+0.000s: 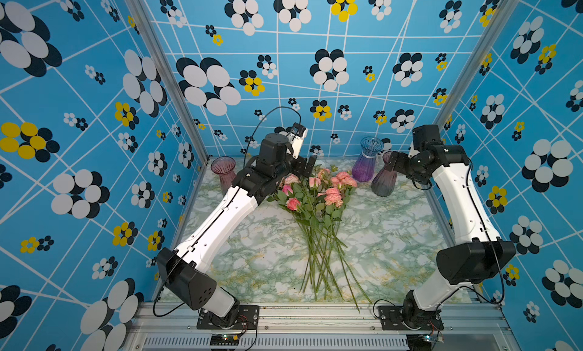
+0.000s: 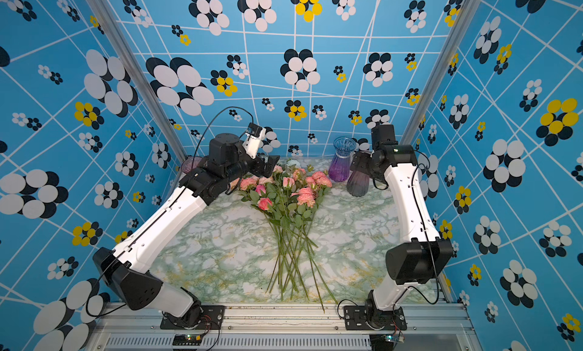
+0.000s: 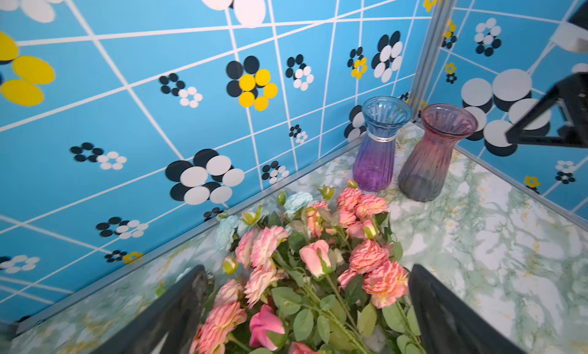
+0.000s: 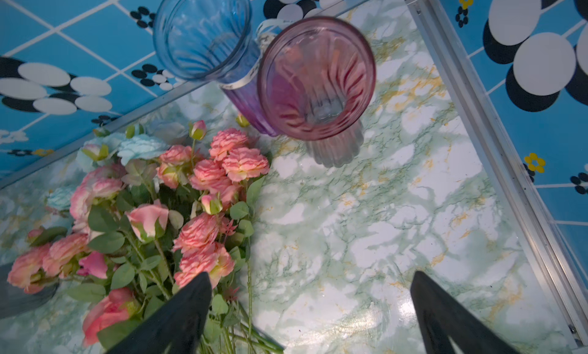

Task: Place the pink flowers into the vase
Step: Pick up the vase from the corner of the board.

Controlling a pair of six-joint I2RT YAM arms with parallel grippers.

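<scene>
The pink flowers (image 1: 315, 191) (image 2: 285, 191) lie in a bunch mid-table, heads toward the back wall and long green stems fanning toward the front edge. My left gripper (image 1: 306, 167) (image 2: 268, 164) (image 3: 308, 269) hangs open high over the heads (image 3: 369, 257), a finger on either side, holding nothing. At the back right stand a blue-to-purple vase (image 1: 366, 163) (image 3: 378, 145) (image 4: 203, 34) and a pink-to-grey vase (image 1: 383, 182) (image 3: 436, 155) (image 4: 318, 75), both upright. My right gripper (image 1: 392, 163) (image 2: 359, 161) (image 4: 310, 275) is open above bare table beside the pink-grey vase, its one finger near the blooms (image 4: 197, 209).
A third, pink vase (image 1: 223, 172) (image 2: 189, 164) stands in the back left corner behind my left arm. Pale blue flowers (image 3: 297, 201) (image 4: 140, 147) lie at the far end of the bunch. Patterned walls close in the marble table (image 1: 394, 239) on three sides.
</scene>
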